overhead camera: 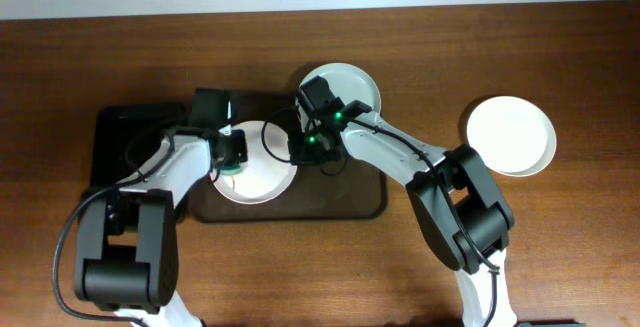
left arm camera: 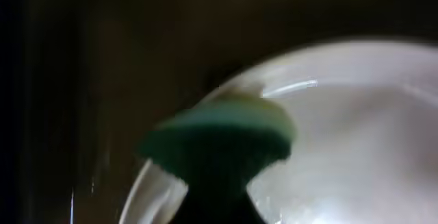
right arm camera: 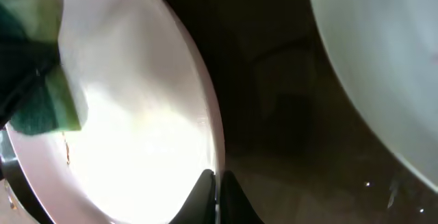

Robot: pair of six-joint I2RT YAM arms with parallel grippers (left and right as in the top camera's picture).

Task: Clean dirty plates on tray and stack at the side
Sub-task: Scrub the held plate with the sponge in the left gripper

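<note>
Tray (overhead camera: 340, 195) centre. White plate (overhead camera: 265, 177) lies on its left half, mint plate (overhead camera: 352, 79) at its far rim, third plate (overhead camera: 510, 135) on the table to the right. Left gripper (overhead camera: 229, 160) clamps green sponge (left arm camera: 219, 138) against white plate; right gripper (right arm camera: 215, 183) pinches that plate's right rim. Risk: sponge pressure could tip or skid the plate out of this thin pinch.

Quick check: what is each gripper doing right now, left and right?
Left gripper: closed, holding the green sponge.
Right gripper: closed, pinching the rim of the white plate.
</note>
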